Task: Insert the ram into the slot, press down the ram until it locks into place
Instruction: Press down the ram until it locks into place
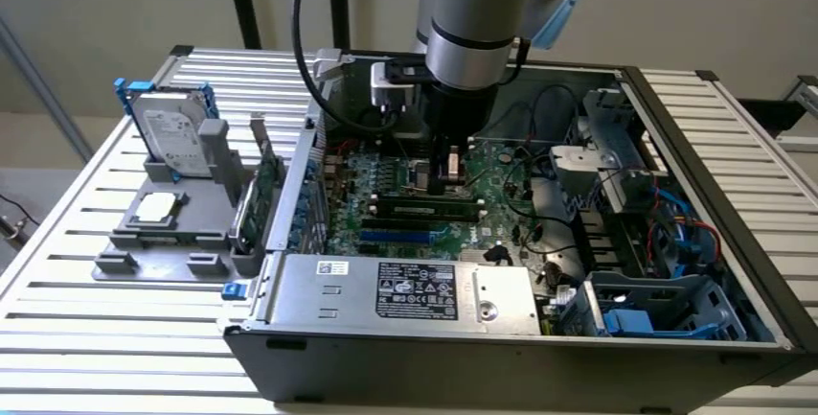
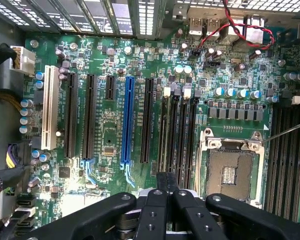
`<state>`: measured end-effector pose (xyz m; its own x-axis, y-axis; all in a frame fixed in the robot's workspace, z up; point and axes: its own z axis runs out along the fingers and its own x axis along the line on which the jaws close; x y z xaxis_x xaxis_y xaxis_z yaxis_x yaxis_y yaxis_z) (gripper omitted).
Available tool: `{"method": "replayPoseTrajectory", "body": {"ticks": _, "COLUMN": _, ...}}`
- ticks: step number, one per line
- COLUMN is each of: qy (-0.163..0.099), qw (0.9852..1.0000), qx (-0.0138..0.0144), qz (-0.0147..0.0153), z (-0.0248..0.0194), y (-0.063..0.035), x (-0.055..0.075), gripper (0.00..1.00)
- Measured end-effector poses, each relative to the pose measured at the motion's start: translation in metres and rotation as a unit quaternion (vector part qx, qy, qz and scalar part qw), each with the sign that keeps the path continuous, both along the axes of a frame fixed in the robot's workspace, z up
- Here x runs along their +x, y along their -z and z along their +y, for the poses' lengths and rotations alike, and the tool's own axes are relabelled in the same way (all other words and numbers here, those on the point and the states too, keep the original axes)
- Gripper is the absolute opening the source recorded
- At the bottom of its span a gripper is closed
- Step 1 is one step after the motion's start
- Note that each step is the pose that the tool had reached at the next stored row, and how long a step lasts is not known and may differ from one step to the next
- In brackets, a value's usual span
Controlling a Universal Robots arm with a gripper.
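A silver metal table (image 1: 77, 242) made of ribbed slats is carrying everything. An open grey computer case (image 1: 511, 362), with its side panel off, is sitting directly on the slats and taking up the middle and the exterior view's right. A grey plastic fixture (image 1: 160, 238) is resting on the slats at the exterior view's left, just beside the case. Bare slats are showing in front of the fixture and beyond the case at the far right.

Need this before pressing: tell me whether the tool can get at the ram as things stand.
Probably yes. The tool hangs directly above the ram, which stands in the slot inside the open computer case, and nothing visible lies between them.
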<state>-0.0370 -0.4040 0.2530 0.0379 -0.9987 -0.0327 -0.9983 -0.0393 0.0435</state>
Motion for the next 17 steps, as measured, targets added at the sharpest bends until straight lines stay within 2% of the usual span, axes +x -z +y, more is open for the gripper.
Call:
{"method": "replayPoseTrajectory", "body": {"ticks": 9, "qy": 0.000, "qw": 1.0000, "qx": -0.0001, "qz": 0.0001, "z": 0.0002, "y": 0.0012, "x": 0.000, "gripper": 0.11}}
{"method": "replayPoseTrajectory", "body": {"ticks": 17, "qy": 0.000, "qw": 1.0000, "qx": 0.0000, "qz": 0.0000, "z": 0.0028, "y": 0.0127, "x": 0.000, "gripper": 0.11}}
